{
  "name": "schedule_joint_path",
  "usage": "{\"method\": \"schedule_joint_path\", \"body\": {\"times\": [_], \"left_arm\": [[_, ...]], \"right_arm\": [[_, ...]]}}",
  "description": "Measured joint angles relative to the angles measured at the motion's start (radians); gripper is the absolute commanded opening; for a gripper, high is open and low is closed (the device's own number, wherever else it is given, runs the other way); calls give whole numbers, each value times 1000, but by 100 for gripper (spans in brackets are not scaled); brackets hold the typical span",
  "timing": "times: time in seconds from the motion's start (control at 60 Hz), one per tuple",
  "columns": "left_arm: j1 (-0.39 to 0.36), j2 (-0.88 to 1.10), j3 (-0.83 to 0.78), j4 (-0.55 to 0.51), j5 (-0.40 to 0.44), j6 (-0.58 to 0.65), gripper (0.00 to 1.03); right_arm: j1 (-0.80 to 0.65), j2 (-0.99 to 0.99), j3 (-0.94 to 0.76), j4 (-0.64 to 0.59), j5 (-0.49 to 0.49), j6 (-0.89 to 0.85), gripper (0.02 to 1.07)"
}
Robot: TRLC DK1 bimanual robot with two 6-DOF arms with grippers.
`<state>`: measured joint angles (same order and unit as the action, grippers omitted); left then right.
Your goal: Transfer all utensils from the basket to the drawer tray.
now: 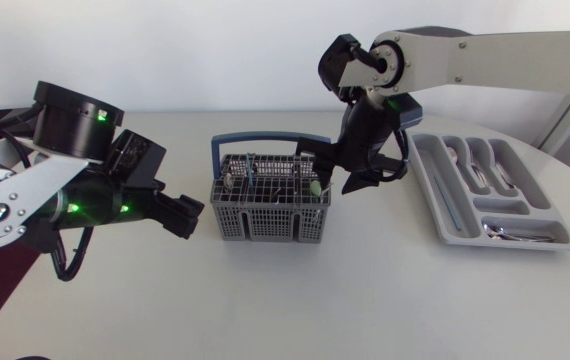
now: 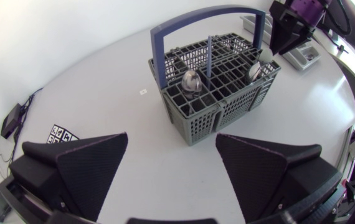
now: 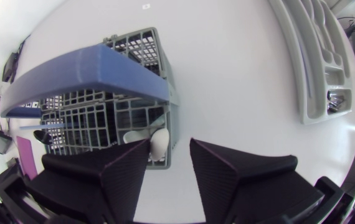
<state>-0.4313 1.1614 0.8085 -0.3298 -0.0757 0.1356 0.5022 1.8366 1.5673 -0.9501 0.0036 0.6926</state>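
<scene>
While both arms hang over the smooth white table (image 1: 365, 300), the left arm's matte black gripper (image 1: 183, 215) (image 2: 171, 142) sits furthest left. Its broad, fine-textured wedge fingers are spread wide with nothing between them, and they point at the basket from a little way off.

At mid-table stands the grey plastic lattice basket with an arched blue handle (image 1: 270, 212) (image 2: 227, 106) (image 3: 96, 118). Its square cells hold upright utensils: two shiny metal spoon bowls (image 2: 191, 81), a thin blue rod-like piece (image 2: 208, 56) and, at the right end, a pale rounded utensil tip (image 1: 316, 186) (image 3: 157, 142).

Over that right end hangs the right arm's matte black gripper (image 1: 343, 180) (image 3: 170, 148). Its fingers are parted, and the pale tip lies in the gap just beside one finger and apart from the other, so nothing is pinched.

Further right lies the light grey moulded plastic drawer tray (image 1: 431, 190) (image 3: 314, 62). Several pieces of shiny metal cutlery (image 1: 470, 155) lie in its long compartments, and more lie in the short cross compartment at its near end.
</scene>
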Motion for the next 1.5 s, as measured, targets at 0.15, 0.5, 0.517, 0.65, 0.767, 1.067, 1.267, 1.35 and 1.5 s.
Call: {"method": "schedule_joint_path", "body": {"times": [0.15,0.5,0.517,0.65,0.767,1.067,1.267,1.35,1.5], "left_arm": [[-11,5,-4,11,0,0,99],[-13,15,-7,15,0,0,99],[-13,15,-8,15,0,0,99],[-13,16,-10,18,0,0,99],[-15,17,-10,18,0,0,99],[-15,26,-11,18,0,0,99],[-15,32,-11,22,0,0,99],[-17,33,-11,22,0,0,99],[-22,33,-11,22,0,0,99]], "right_arm": [[0,0,0,55,-3,0,33],[0,0,0,87,-24,38,30],[0,0,0,87,-25,39,30],[0,0,0,86,-29,45,29],[0,0,0,86,-37,45,26],[0,-23,-52,94,-61,67,26],[0,-34,-66,95,-71,67,23],[0,-38,-66,99,-70,66,20],[0,-38,-66,116,-64,66,16]]}}
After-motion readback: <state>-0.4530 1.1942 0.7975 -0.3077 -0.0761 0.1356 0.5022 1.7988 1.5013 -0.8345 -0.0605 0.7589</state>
